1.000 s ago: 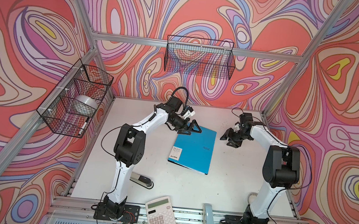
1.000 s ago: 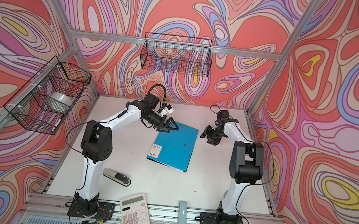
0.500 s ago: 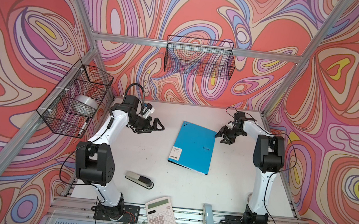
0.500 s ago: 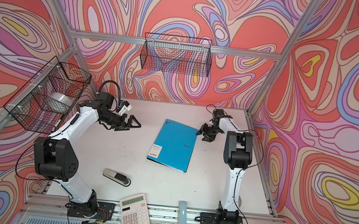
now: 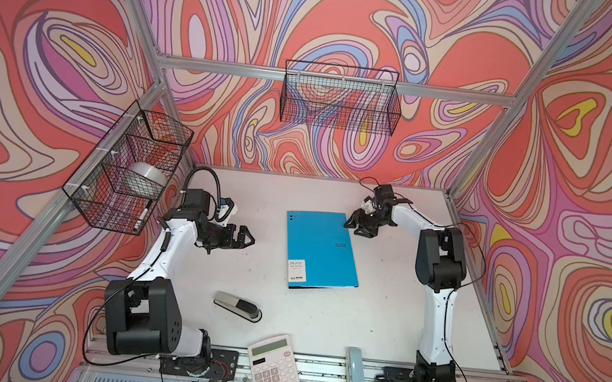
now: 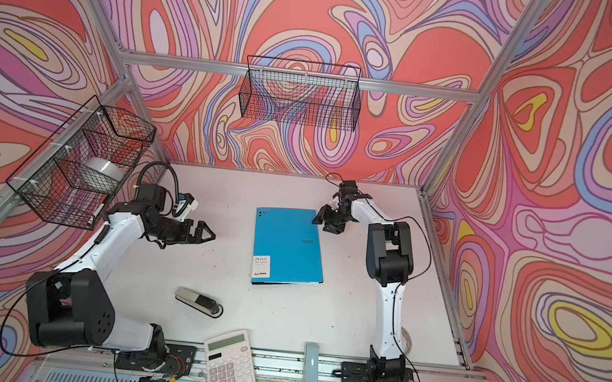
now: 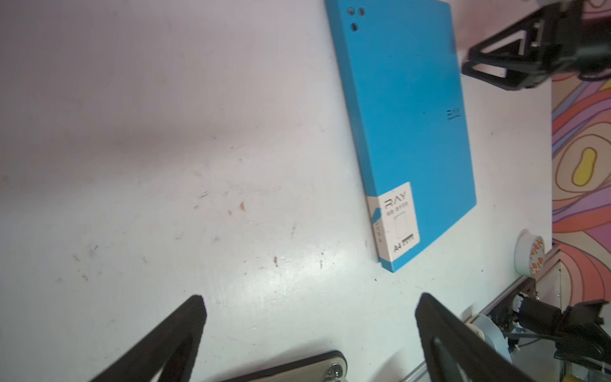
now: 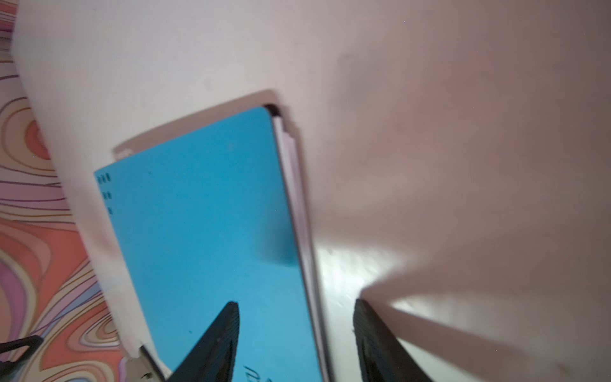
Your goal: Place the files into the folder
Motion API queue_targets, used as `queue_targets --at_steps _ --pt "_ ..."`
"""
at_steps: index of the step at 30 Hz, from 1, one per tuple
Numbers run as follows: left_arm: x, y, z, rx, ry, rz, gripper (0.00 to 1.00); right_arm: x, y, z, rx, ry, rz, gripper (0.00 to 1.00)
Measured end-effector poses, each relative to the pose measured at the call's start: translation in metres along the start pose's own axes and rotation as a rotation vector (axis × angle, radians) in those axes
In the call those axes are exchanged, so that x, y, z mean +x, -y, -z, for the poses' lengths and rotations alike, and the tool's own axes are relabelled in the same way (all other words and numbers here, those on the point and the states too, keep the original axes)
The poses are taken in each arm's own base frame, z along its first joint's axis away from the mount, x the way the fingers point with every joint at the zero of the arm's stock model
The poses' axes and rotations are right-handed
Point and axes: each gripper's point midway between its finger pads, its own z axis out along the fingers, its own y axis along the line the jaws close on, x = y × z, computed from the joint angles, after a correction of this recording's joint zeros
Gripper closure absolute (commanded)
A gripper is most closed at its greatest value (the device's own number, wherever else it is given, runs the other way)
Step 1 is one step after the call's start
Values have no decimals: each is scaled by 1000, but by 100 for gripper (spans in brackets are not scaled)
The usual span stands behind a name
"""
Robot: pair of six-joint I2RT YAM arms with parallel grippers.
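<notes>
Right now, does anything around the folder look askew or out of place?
Slightly. The blue folder lies closed but a little off square to the table, and white sheet edges show unevenly fanned along its open side in the right wrist view. The calculator sits crooked on the front rail.

**Obscured items, as you saw them**

- Files (image 8: 292,158): you saw only thin white edges along the open side of the folder (image 8: 205,215). The blue cover hid every printed face, and blur smeared the stack, so you could not count the sheets.
- Folder, right wrist view: one end was cut off by the frame edge.
- Label (image 7: 398,220): apart from "RAY" and "A4", the print was too small to read.
- Left gripper (image 7: 309,301), left wrist view: only the tips of its fingers (image 7: 185,330) showed.
- Right gripper (image 5: 352,228): you could not tell whether it touched the folder.
- Side basket (image 5: 109,212): mesh half hid a pale roll (image 5: 145,177), and a thin stick (image 5: 140,216) was too small to identify.
</notes>
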Motion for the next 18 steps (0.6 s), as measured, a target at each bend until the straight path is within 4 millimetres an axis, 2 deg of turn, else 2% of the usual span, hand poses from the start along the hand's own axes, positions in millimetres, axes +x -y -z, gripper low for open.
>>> queue_targets --at_steps 1,5,7,10,13,18 --pt "3 -13 -7 -13 23 28 0 1 10 10 22 47 -7 28" --pt "13 -46 -32 -54 130 76 0 -7 41 64 86 304 62 25" --pt "19 -55 -42 -68 198 71 0 -9 47 91 117 437 115 16" --pt "20 -63 -48 -89 299 38 0 -4 45 118 140 596 217 14" --pt "13 -68 -45 -115 402 -6 0 14 56 131 181 713 291 13" --pt "-17 -65 -26 -137 612 -99 0 41 81 139 269 806 361 13"
